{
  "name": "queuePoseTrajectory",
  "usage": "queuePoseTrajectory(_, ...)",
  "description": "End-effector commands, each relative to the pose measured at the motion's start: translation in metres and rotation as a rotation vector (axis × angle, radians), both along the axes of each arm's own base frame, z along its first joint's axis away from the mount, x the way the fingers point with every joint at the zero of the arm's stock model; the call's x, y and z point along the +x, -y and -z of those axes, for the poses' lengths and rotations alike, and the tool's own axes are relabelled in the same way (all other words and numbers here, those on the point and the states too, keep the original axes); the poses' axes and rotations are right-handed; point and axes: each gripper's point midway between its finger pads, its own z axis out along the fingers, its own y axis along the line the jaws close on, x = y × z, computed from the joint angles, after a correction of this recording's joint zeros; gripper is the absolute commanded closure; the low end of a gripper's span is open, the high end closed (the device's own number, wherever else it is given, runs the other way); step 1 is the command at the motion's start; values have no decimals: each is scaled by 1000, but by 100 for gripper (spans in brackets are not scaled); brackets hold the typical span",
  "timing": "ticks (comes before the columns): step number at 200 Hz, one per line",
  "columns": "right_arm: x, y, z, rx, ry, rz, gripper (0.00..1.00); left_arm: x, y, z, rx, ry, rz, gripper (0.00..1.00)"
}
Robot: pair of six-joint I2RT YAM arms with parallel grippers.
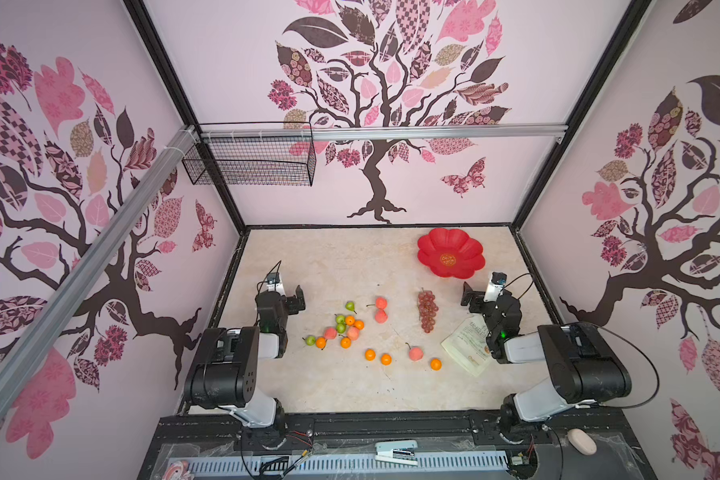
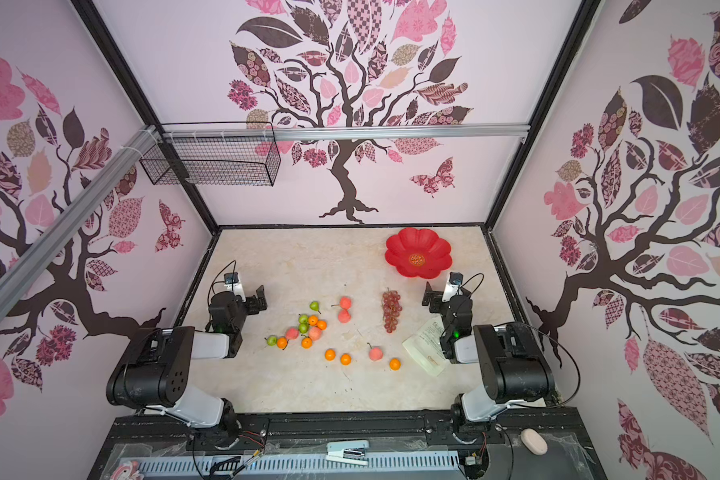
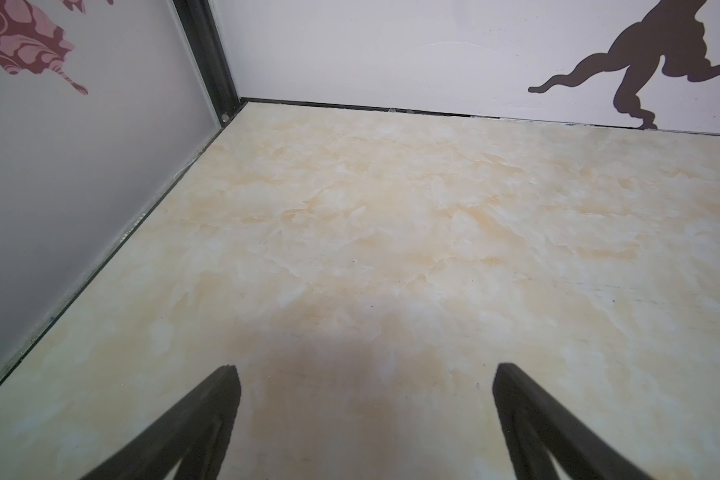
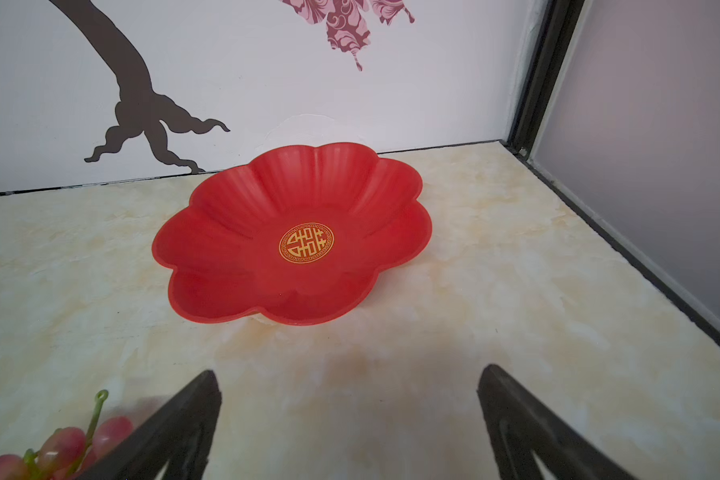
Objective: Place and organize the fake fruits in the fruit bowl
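Pink walls with tree pictures stand around a pale stone-look table (image 1: 350,386). Seen in both top views, the red fruit bowl (image 1: 431,249) sits near the far corner at 2 o'clock, and it has nothing in it. All the fake fruits lie on the table, so the job looks like it has not begun. 1 heap of oranges (image 1: 349,320), peaches (image 1: 330,333) and green fruits (image 1: 340,319) sits at 9 o'clock from the middle. A few more lie apart toward 6 o'clock. The grape bunch (image 1: 427,311) lies long and flat at 3 o'clock, with a cream pouch (image 1: 468,347) at 4 o'clock partly under the right arm. A black wire basket (image 1: 250,162) hangs on the back wall at 11 o'clock. The left gripper (image 3: 366,370) has its jaws wide apart over bare table, holding nothing. The right gripper (image 4: 348,370) is spread wide too and grips nothing; it sits at 5 o'clock from the bowl, with the grapes just beside it. Both sit at the sides, I think, so the fruits stay easy to see. The right one is nearest the grapes and the bowl, so it may be a good one to go first.
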Motion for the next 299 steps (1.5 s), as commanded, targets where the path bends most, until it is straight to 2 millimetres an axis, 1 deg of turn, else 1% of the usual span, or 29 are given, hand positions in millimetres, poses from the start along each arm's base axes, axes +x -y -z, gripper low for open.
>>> queuePoseTrajectory(1, 2, 0, 3, -9, -7, 1, 0, 4, 1, -10, 7, 32, 8, 1)
queuePoseTrajectory(32, 2, 0, 2, -9, -6, 2, 1, 4, 0, -10, 6, 31, 8, 1)
queuePoseTrajectory(48, 2, 0, 3, -9, -7, 2, 0, 2, -1, -10, -33, 45, 36, 2)
queuePoseTrajectory(67, 2, 1, 2, -5, -6, 1, 0, 4, 2, -10, 8, 32, 11, 2)
queuePoseTrajectory(141, 2, 1, 3, 2, -7, -9, 1, 3, -2, -11, -29, 42, 34, 1)
queuePoseTrajectory(165, -4, -3, 0, -3, 12, -30, 0, 3, 2, -12, 1, 44, 28, 1)
queuePoseTrajectory(187, -14, -15, -12, -24, 70, -105, 0, -2, 7, -27, 69, 56, -12, 1)
queuePoseTrajectory(191, -15, -15, -15, -26, 78, -102, 0, -3, 7, -33, 74, 60, -20, 1)
queuePoseTrajectory(203, -18, -12, -23, -26, 88, -73, 0, -10, 5, -42, 75, 48, -63, 1)
queuePoseTrajectory(219, -18, -13, -28, -16, 45, -55, 0, -22, 9, -59, 101, 74, -98, 1)
queuePoseTrajectory(227, -17, -13, -30, -10, 24, -41, 0, -28, 13, -69, 144, 84, -113, 1)
queuePoseTrajectory(242, -19, -9, -39, 30, 21, 0, 0, -39, 14, -92, 182, 119, -174, 1)
queuePoseTrajectory(252, -20, 1, -46, 79, 21, 71, 0, -43, 13, -106, 156, 132, -213, 1)
queuePoseTrajectory(267, -20, 15, -53, 151, -11, 169, 0, -44, 17, -117, 98, 85, -213, 1)
queuePoseTrajectory(271, -20, 16, -56, 168, -17, 182, 0, -44, 18, -118, 83, 67, -211, 1)
queuePoseTrajectory(273, -20, 16, -57, 174, -24, 188, 0, -43, 18, -122, 73, 68, -213, 1)
queuePoseTrajectory(279, -20, 17, -60, 195, -32, 198, 1, -44, 19, -122, 54, 25, -214, 1)
queuePoseTrajectory(283, -20, 17, -60, 206, -43, 200, 1, -44, 20, -126, 36, 18, -217, 2)
queuePoseTrajectory(299, -22, 13, -64, 277, -90, 203, 1, -47, 21, -132, -37, -50, -248, 1)
